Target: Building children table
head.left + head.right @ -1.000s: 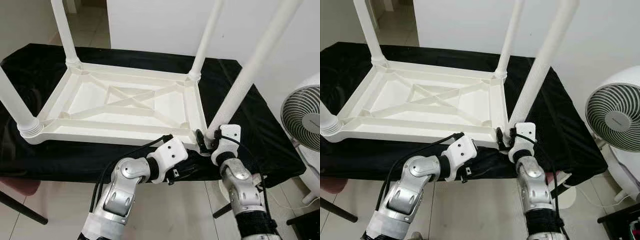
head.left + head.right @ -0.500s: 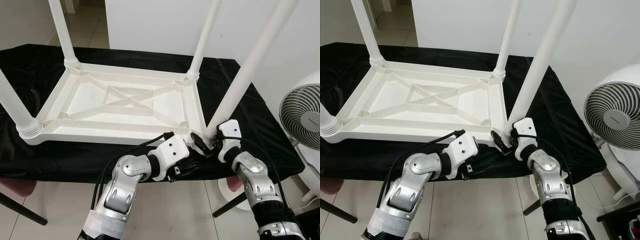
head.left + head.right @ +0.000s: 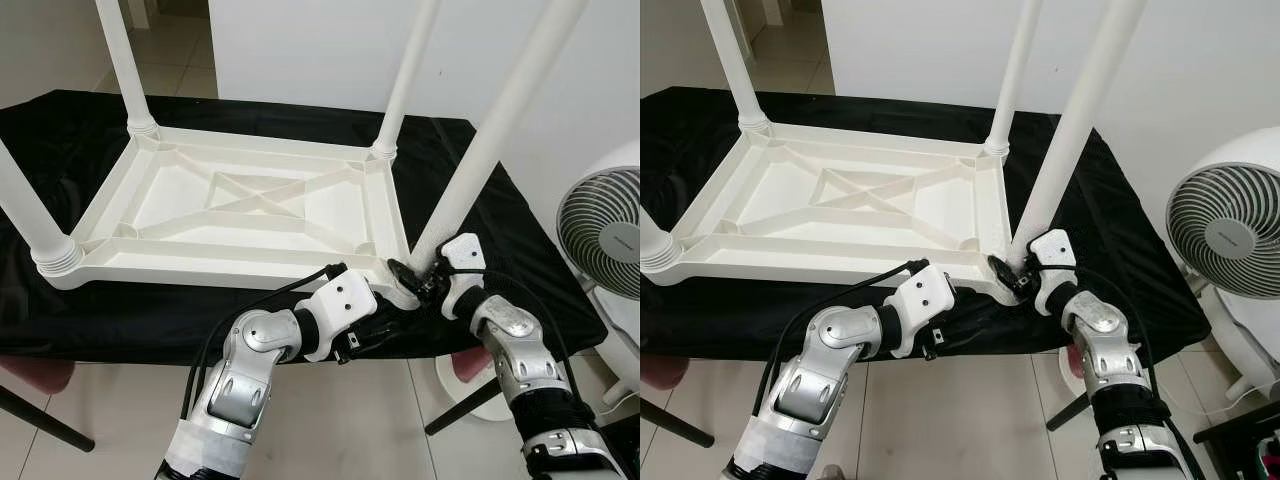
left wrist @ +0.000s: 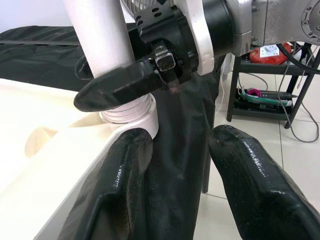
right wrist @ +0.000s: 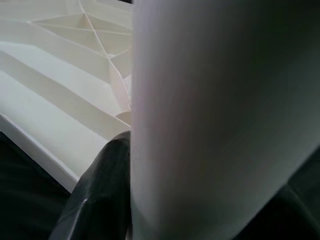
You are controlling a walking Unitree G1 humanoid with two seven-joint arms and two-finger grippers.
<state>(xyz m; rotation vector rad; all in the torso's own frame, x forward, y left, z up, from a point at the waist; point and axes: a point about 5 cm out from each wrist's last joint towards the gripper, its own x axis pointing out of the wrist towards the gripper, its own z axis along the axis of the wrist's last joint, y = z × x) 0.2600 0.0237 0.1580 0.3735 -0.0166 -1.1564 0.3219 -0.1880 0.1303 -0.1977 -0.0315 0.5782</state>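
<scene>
From the head camera: the white plastic children's table [image 3: 250, 215] lies upside down on a black cloth [image 3: 520, 250], four legs pointing up. The right gripper [image 3: 415, 283] is at the near right corner, its black fingers clasped round the base of the near right leg [image 3: 490, 140], just above the threaded collar where the leg meets the frame. The left gripper [image 3: 375, 330] sits low at the same corner, against the cloth below the table's edge. A white fan [image 3: 605, 235] stands off to the robot's right.

Other eye, same story: right gripper [image 3: 1018, 278] hugging the leg's foot, left gripper [image 3: 960, 325] tucked under the rim beside it.

Left wrist camera now: its two black fingers [image 4: 125, 190] are spread fairly wide, holding nothing; one touches the cream table edge [image 4: 50, 175], the other hangs over the floor past the draped cloth. Straight ahead, one right-gripper finger [image 4: 120, 85] lies across the leg right above the ribbed collar [image 4: 130, 112].

Right wrist camera: the leg [image 5: 220, 115] looms close and blurred, a black finger [image 5: 102, 190] pressed to its side, the ribbed underside of the table [image 5: 60, 75] beyond.
</scene>
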